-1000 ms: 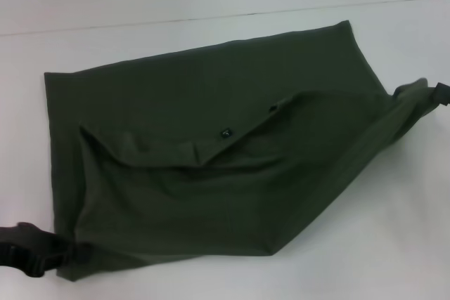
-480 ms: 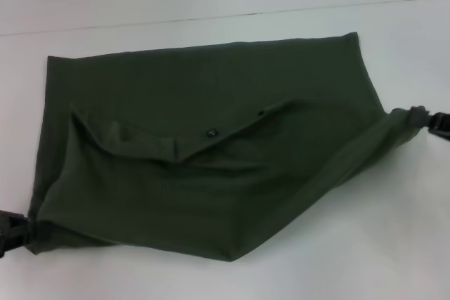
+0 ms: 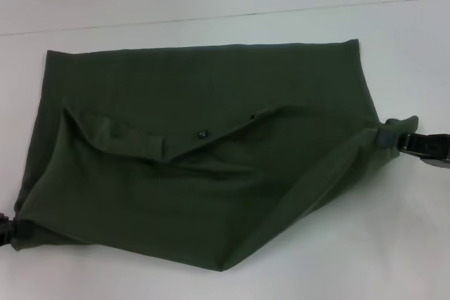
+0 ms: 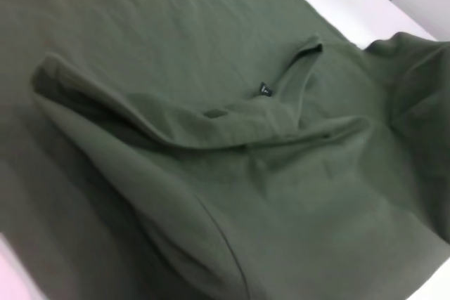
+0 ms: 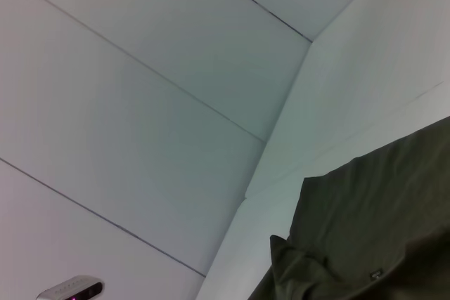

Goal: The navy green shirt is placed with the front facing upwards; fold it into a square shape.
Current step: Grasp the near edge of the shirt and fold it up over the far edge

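The navy green shirt (image 3: 211, 152) lies spread on the white table (image 3: 394, 244) with plain green cloth up. A collar fold with a small dark label (image 3: 202, 133) runs across its middle. My left gripper (image 3: 3, 226) shows only as a black bit at the left edge, shut on the shirt's near left corner. My right gripper (image 3: 395, 137) is at the right, shut on a pulled-out corner of cloth. The left wrist view shows the shirt (image 4: 225, 173) close up with the folded collar. In the right wrist view the shirt (image 5: 380, 230) fills the lower right corner.
A thin seam line (image 3: 225, 15) crosses the white table behind the shirt. Bare white table lies in front of and to the right of the cloth. The right wrist view shows white panelled walls and a small grey device (image 5: 70, 289).
Both grippers moved left with the corners they hold, the left one nearly out of the head view, the right one nearer. The shirt has stretched wider and flatter, its far edge straighter.
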Robot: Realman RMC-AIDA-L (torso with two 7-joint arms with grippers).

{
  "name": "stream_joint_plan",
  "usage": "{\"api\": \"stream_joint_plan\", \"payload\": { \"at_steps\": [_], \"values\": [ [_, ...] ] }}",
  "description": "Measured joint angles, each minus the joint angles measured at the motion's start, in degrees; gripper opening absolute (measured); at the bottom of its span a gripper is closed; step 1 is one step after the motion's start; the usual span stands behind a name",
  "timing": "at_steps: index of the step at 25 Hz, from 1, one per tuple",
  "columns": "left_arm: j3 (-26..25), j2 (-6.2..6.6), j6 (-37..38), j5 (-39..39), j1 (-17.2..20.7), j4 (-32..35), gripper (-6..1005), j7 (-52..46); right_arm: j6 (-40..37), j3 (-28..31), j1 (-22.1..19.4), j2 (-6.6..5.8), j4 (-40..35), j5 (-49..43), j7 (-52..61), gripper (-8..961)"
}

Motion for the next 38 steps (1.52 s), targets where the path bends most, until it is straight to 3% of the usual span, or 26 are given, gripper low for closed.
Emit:
{"api": "stream_joint_plan", "payload": {
  "at_steps": [13, 20, 25, 30, 38],
  "values": [
    [-1.39, -0.83, -3.04, 0.24, 2.15, -0.55, 2, -0.18, 0.31, 1.49, -4.42, -1.27, 0.40, -2.36, -1.26, 1],
    [-2.74, -1.10, -2.68, 0.06, 3.14, -1.31, 3, 0.09, 0.02, 1.76, -4.64, -2.09, 2.24, -2.91, -2.61, 1],
    [-3.59, -1.14, -1.06, -2.20, 3.03, -0.59, 3, 0.12, -0.81, 5.80, -4.42, -2.56, 2.23, -2.48, -2.95, 1],
    [-6.20, -0.73, -0.54, -5.25, 2.93, 0.45, 2, 0.32, -0.68, 10.47, -3.64, -2.80, 2.00, -2.45, -3.03, 1],
    [-9.42, -0.02, 0.34, -8.79, 3.00, 3.00, 5, 0.41, -0.06, 11.07, 1.98, -2.99, 1.70, -2.61, -1.20, 2]
  ]
}}
